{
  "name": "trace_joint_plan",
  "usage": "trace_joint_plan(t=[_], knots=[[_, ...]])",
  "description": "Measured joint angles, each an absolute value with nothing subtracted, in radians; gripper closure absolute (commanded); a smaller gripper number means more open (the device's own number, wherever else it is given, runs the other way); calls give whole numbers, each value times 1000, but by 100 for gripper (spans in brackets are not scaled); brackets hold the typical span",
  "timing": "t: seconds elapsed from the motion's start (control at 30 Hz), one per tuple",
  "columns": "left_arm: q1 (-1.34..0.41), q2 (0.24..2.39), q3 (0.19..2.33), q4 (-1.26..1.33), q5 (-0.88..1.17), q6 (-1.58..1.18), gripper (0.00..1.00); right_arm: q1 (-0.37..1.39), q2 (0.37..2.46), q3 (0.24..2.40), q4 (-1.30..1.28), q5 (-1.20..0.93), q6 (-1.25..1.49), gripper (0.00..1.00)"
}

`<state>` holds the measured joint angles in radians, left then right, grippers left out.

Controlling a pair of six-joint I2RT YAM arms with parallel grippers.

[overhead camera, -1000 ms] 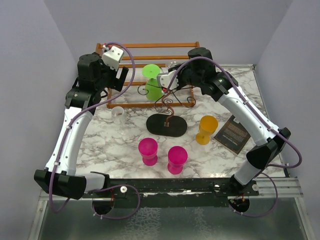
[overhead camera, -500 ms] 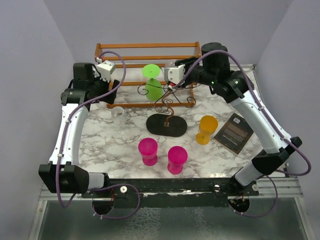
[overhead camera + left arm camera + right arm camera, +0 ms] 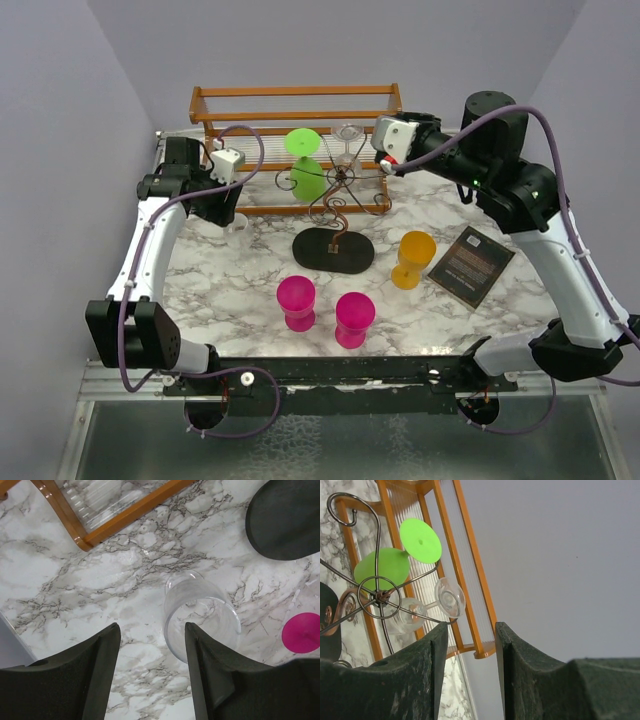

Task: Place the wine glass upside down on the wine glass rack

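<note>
Already the clear wine glass [image 3: 450, 598] hangs on the wire rack [image 3: 333, 250], its stem caught between the curled arms, just beside a green glass [image 3: 382, 567] hung the same way. The right claw [image 3: 470, 628] is clear of it, fingers spread and holding nothing. The left claw [image 3: 151, 630] is spread too, above a clear tumbler [image 3: 197, 605] that stands on the marble table [image 3: 65, 580] with nothing in it. An orange goblet [image 3: 412, 258] nearby looks empty.
</note>
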<state>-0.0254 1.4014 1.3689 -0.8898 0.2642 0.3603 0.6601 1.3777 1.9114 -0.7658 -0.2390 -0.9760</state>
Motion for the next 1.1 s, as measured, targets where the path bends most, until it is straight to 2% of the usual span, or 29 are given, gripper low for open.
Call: trace_joint_plan(t=[0.3,0.6,0.8,0.93,1.1], knots=[[-25,1435,1330,-906,271,377,64,660,1365,1846,-698,-230,-878,57],[-25,1469,1336,-914,288,392,100,660,1330,1728,-562,-146,-751,55],[-26,1466,1432,-964,201,418,100,660,1308,1682,-486,-35,-662,48],[-26,1438,1558,-976,77,422,100,645,1304,1682,-459,12,-600,33],[-25,1390,1773,-974,11,385,100,580,1303,1692,-458,17,-482,26]])
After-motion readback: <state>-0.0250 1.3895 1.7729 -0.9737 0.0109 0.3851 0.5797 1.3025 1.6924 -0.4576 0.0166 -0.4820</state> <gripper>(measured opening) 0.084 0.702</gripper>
